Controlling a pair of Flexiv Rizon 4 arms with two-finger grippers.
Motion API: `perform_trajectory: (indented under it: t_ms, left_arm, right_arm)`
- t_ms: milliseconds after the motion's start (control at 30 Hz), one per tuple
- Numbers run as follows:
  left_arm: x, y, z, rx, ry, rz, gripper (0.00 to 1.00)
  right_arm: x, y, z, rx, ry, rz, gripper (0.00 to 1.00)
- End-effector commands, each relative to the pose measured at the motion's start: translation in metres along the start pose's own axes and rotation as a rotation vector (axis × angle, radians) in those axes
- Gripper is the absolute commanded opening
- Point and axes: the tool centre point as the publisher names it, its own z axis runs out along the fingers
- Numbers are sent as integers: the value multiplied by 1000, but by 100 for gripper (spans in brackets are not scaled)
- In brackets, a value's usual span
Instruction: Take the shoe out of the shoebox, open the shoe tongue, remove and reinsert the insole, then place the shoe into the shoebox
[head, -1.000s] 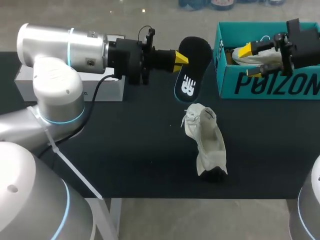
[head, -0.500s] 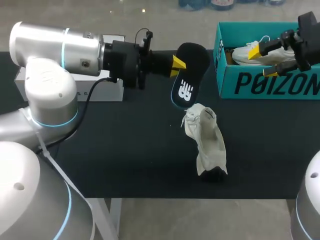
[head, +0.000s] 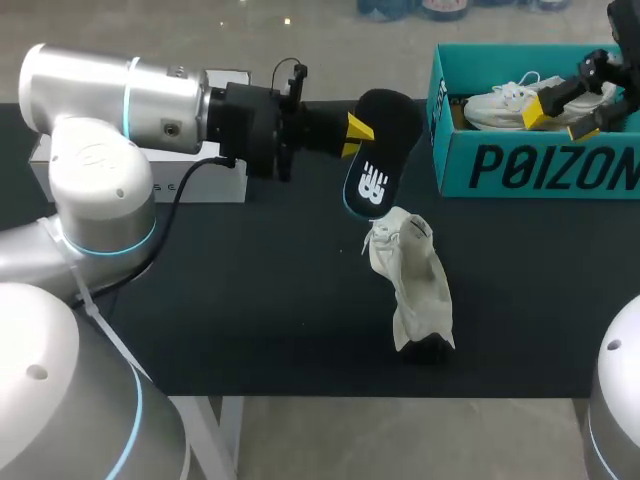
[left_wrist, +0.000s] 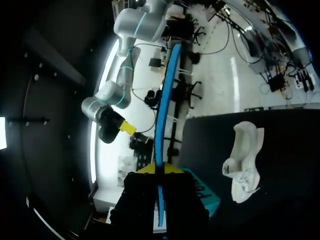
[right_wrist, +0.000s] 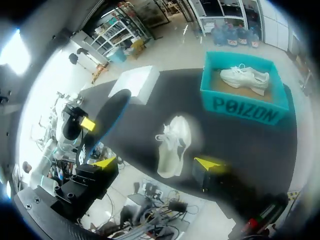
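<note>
Black tabletop (head: 250, 300) is carrying the limp white shoe (head: 415, 290) near its middle. My left fingers (head: 358, 128) are clenching the black insole (head: 378, 150) just above it, and my right fingers (head: 548, 108) are hanging released by the teal shoebox (head: 530, 165).

insole (head: 378, 150): black, white logo, blue rim. 
left gripper (head: 360, 130): yellow tips. 
shoe (head: 412, 285) near it: off-white. 
shoebox (head: 520, 170): teal, black lettering. 
second shoe (head: 500, 100) inside: white. 
table (head: 250, 290): black.
</note>
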Motion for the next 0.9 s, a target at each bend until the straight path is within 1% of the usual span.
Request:
perform_trajectory:
  t_ms: [33, 167, 267, 367, 500, 667, 733, 800, 900]
  left_arm:
    - [-1, 0, 2, 4, 8, -1, 0]
    - [-1, -2, 6, 12, 11, -3, 0]
    - [-1, -3, 8, 15, 15, -7, 0]
    - [-1, -4, 9, 16, 18, -10, 0]
    - [-1, -5, 10, 16, 21, -12, 0]
    - [-1, -6, 10, 14, 24, -14, 0]
    - [-1, -7, 11, 15, 26, -15, 0]
    - [-2, -7, 12, 16, 27, -14, 0]
    - [-2, -7, 13, 10, 35, -18, 0]
  right_arm:
    - [5, -4, -39, 39, -90, -13, 100]
    - [4, -6, -62, 61, -100, -31, 100]
    - [6, -8, -76, 59, -133, -44, 100]
    - [9, -10, -82, 58, -137, -60, 100]
    - [13, -12, -76, 88, -137, -96, 100]
    - [16, -10, -67, 115, -143, -124, 100]
    - [19, -9, -64, 118, -146, -130, 100]
    - [21, -9, -65, 85, -188, -56, 100]
    - [21, -9, -65, 85, -188, -56, 100]
